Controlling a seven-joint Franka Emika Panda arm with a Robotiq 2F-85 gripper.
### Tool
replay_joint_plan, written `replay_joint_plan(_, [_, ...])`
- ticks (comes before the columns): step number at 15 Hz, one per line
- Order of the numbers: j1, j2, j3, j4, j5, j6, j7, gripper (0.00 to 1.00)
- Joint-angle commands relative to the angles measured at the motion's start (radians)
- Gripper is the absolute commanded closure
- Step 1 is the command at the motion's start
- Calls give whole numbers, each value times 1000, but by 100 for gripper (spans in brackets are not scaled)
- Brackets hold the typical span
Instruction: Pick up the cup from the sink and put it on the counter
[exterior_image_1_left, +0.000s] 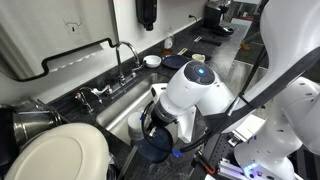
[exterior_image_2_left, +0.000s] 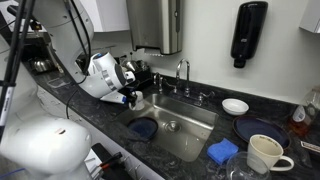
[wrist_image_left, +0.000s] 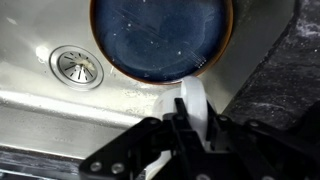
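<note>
In the wrist view my gripper (wrist_image_left: 194, 112) is shut on the wall of the small white cup (wrist_image_left: 193, 97). The cup sits between the fingers, over the steel sink floor (wrist_image_left: 40, 100). It is just beside the rim of a dark blue round dish (wrist_image_left: 160, 35) that lies in the sink. The round drain (wrist_image_left: 76, 66) is to the left. Speckled dark counter (wrist_image_left: 290, 70) shows at the right. In both exterior views the gripper (exterior_image_2_left: 130, 97) (exterior_image_1_left: 152, 125) hangs over the sink's end near the blue dish (exterior_image_2_left: 143, 128). The cup can be seen there.
A chrome faucet (exterior_image_2_left: 183, 70) stands behind the sink (exterior_image_2_left: 195, 125). On the counter (exterior_image_2_left: 110, 125) are a white bowl (exterior_image_2_left: 236, 105), another dark blue dish (exterior_image_2_left: 262, 130), a beige mug (exterior_image_2_left: 262, 152) and a blue sponge (exterior_image_2_left: 222, 150). A steel pot (exterior_image_1_left: 30, 122) and a large white plate (exterior_image_1_left: 60, 155) are close by.
</note>
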Motion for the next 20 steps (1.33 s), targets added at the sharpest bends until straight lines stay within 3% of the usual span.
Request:
replay_joint_plan(1, [59,-16,2,29,35,-65,-134,95])
replay_joint_plan(7, [148,1,-5,84,127,-99,-311,95])
replay_joint_plan(13, [228,60,-7,136,297,-121,-509,95])
replay_joint_plan(14, [137,66,99,142,357,-127,-564,95])
replay_joint_plan(17, [107,83,151,160,438,-148,-654,95])
replay_joint_plan(18, [95,84,164,164,458,-157,-681,56])
replay_joint_plan(20, [78,80,183,172,499,-156,-733,49])
